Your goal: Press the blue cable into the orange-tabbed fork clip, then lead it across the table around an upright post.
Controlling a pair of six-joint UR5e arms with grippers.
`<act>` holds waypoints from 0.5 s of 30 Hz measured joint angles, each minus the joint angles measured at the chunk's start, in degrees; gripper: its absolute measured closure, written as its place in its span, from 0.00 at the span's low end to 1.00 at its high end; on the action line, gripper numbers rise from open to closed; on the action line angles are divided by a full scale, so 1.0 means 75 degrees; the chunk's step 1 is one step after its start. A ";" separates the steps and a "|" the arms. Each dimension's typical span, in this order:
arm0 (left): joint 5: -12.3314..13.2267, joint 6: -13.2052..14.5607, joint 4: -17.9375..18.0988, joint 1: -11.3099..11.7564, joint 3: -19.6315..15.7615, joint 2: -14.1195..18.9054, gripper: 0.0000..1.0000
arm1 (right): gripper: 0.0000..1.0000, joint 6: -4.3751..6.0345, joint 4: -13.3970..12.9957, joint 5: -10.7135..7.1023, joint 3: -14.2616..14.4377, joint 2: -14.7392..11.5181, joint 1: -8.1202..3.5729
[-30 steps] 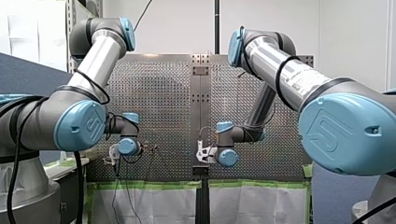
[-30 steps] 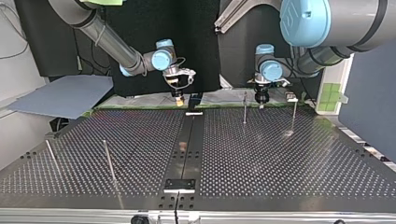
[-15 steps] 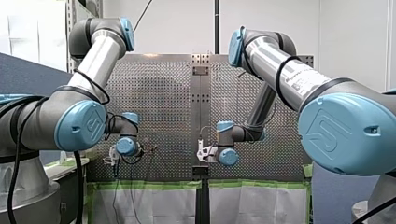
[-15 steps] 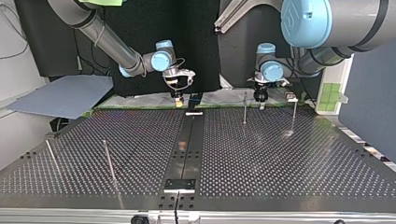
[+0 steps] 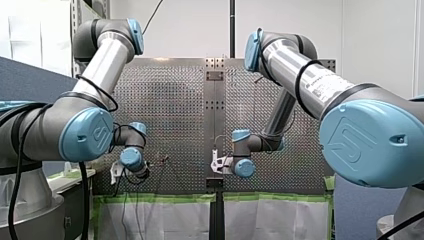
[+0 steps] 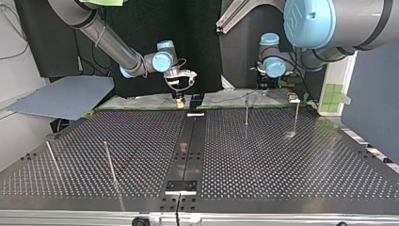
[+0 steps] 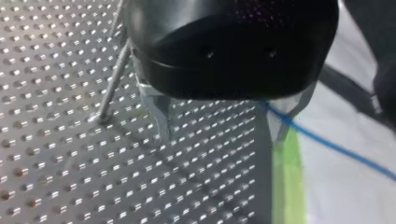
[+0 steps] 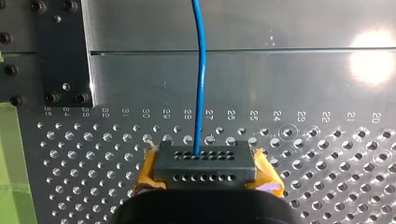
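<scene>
One thin blue cable (image 8: 201,70), rising from a dark, holed block between yellow-padded jaws of right gripper (image 8: 205,164), leaving at 12 o'clock. Left gripper (image 7: 222,135): metal jaws spread, cable beside one. Four slim posts (image 6: 246,109) on perforated surface (image 6: 282,160), top view: two at 3 o'clock, two at 8.

This is a robotics lab. Two grey-and-blue industrial arms, my left (image 5: 85,132) and my right (image 5: 310,85), stand at a perforated metal surface (image 6: 282,160) with numbered hole rows (image 8: 210,113). Thin upright posts (image 6: 108,162) rise from it, with green tape (image 7: 286,186), black backdrop curtains (image 6: 47,42), a blue partition (image 6: 371,94) and white walls (image 5: 190,25) around.
</scene>
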 joint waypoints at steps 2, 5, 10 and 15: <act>0.0119 0.0001 0.0035 0.0002 -0.0121 0.0003 0.00 | 1.00 0.0003 0.0000 -0.0002 0.0001 0.0000 0.0000; 0.0325 -0.0006 0.0164 0.0005 -0.0327 0.0035 0.00 | 1.00 0.0005 0.0006 -0.0014 0.0001 0.0000 0.0000; 0.0668 -0.0098 0.0345 0.0025 -0.0641 0.0293 0.00 | 1.00 0.0005 0.0010 -0.0021 0.0001 0.0000 0.0014; 0.0766 -0.0144 0.0380 -0.0022 -0.0946 0.0664 0.00 | 1.00 0.0006 0.0011 -0.0023 0.0001 0.0000 0.0020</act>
